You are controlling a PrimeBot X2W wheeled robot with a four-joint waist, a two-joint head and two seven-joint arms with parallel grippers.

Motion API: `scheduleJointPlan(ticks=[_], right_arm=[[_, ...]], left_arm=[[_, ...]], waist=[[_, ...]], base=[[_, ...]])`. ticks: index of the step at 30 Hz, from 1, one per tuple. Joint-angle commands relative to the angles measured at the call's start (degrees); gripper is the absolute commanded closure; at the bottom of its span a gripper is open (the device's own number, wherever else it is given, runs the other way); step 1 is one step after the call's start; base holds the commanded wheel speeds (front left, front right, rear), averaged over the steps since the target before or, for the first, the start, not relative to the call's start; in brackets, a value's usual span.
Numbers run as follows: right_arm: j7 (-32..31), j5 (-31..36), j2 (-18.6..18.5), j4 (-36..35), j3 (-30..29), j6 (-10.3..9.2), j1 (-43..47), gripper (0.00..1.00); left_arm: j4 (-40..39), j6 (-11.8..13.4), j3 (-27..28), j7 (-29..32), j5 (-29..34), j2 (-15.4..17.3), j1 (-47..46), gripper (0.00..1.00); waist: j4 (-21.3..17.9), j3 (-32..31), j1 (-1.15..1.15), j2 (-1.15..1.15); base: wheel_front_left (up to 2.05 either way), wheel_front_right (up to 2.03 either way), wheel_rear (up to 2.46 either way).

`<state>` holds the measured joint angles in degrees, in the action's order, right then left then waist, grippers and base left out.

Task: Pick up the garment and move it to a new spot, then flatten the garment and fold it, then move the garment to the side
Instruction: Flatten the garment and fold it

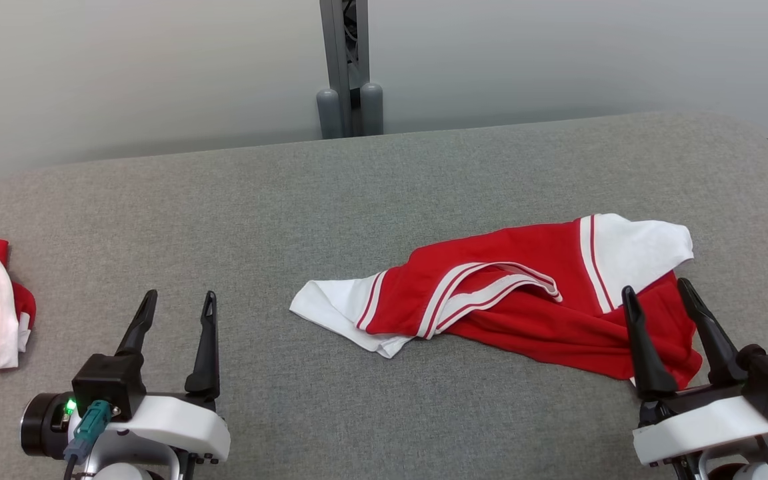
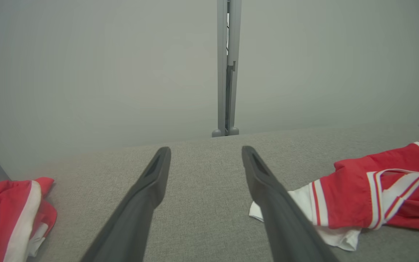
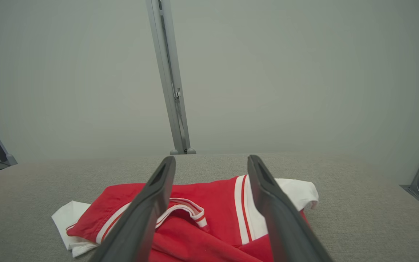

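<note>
The garment [image 1: 531, 293] looks soft and floppy; I'd pinch its white sleeve [image 1: 637, 250]. My left end effector [image 1: 180, 294] and right end effector [image 1: 655, 287] are spread wide, empty.

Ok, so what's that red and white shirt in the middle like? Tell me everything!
The shirt is soft-looking red cloth with white sleeve ends and red-and-white striped trim. It lies crumpled and partly folded over itself, not flat, on the grey fabric table, a bit right of the middle. One white end points left, and the other sits at the far right. The open right gripper is at its right end. It is above the cloth, not touching it.
</note>
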<state>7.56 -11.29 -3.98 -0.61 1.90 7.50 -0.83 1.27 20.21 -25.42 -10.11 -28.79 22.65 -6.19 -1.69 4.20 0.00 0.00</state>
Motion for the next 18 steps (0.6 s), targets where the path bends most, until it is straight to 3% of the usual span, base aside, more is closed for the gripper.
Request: scheduleJointPlan(ticks=[1,11,18], right_arm=[[-0.3,0.0,-0.1,0.0,-0.2,-0.01,-0.1,0.00],[-0.2,0.1,0.1,0.4,0.4,-0.01,-0.9,0.00],[-0.1,0.0,0.0,0.4,1.0,-0.01,-2.2,0.00]], left_arm=[[0.1,0.0,0.1,-0.2,-0.2,0.4,-0.1,0.00],[0.7,-0.8,-1.2,0.0,0.5,0.4,-1.8,0.00],[4.2,-5.2,-5.8,5.3,-0.8,-1.4,-5.8,0.00]], waist=[[0.0,0.0,0.00,0.00],[-0.8,0.3,0.00,0.00],[-2.5,2.9,0.00,0.00]], base=[[0.00,0.00,0.00],[0.00,0.00,0.00],[0.00,0.00,0.00]])
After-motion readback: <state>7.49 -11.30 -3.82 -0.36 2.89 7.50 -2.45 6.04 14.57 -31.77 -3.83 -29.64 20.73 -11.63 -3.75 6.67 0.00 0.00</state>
